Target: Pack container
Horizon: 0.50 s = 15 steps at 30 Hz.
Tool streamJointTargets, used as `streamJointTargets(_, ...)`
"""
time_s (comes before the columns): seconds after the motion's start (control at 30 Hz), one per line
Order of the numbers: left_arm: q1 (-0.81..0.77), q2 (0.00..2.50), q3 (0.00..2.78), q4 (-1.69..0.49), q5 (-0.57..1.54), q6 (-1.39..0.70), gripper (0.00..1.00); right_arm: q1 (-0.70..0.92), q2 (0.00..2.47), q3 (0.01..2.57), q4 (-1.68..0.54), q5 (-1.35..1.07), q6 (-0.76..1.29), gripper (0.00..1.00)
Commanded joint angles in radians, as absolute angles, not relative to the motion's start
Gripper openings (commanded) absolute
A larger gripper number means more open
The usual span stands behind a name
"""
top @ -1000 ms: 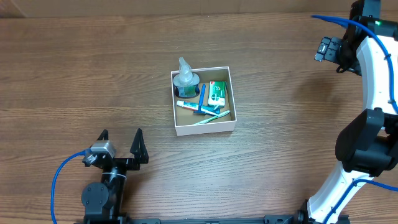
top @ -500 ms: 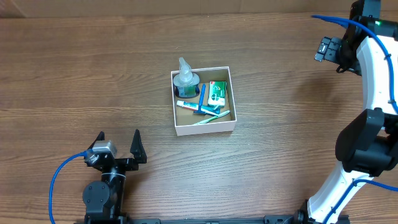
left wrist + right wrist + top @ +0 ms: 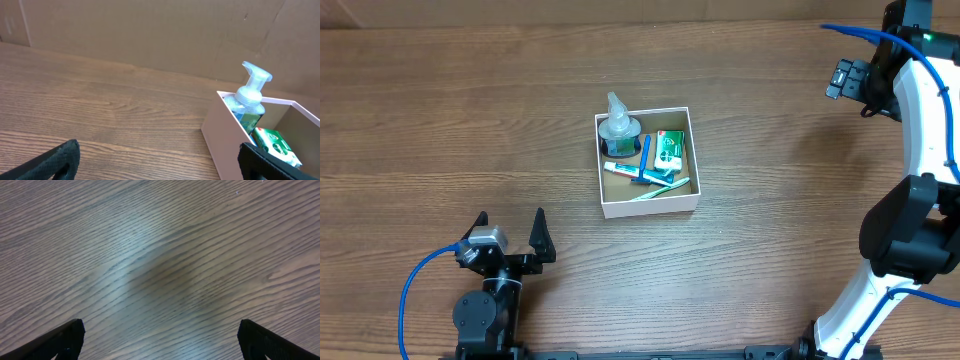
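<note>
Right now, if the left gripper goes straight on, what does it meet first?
Probably the brown wall behind the table: the white box lies to the right of where the left gripper points. Otherwise only bare table; depth is unclear.

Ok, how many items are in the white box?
5 show in the box: a pump bottle in the far-left corner, a green-and-white carton far right, a slim blue item between them, a white tube and a slim teal item along the near side. More may lie underneath.

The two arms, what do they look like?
The left arm is black; the left gripper has pointed black fingers, a grey block and a blue cable. The right arm is white with black joints, its own blue cable and a green light. The right gripper has black fingers.
</note>
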<state>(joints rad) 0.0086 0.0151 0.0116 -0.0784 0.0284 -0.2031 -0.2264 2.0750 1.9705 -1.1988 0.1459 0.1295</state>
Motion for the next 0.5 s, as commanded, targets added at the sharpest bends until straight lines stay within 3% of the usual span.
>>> streamJointTargets(0.0,0.015,0.004,0.005,-0.077,0.019,-0.206,1.00,-0.221,2.077,1.970,-1.197,0.156,0.128,1.00)
streamJointTargets(0.17,0.015,0.004,0.005,-0.077,0.019,-0.206,1.00,-0.218,2.010,1.970,-1.198,0.156,0.128,1.00)
streamJointTargets(0.47,0.015,0.004,0.005,-0.077,0.018,-0.206,1.00,-0.174,1.551,1.949,-1.197,0.157,0.127,1.00)
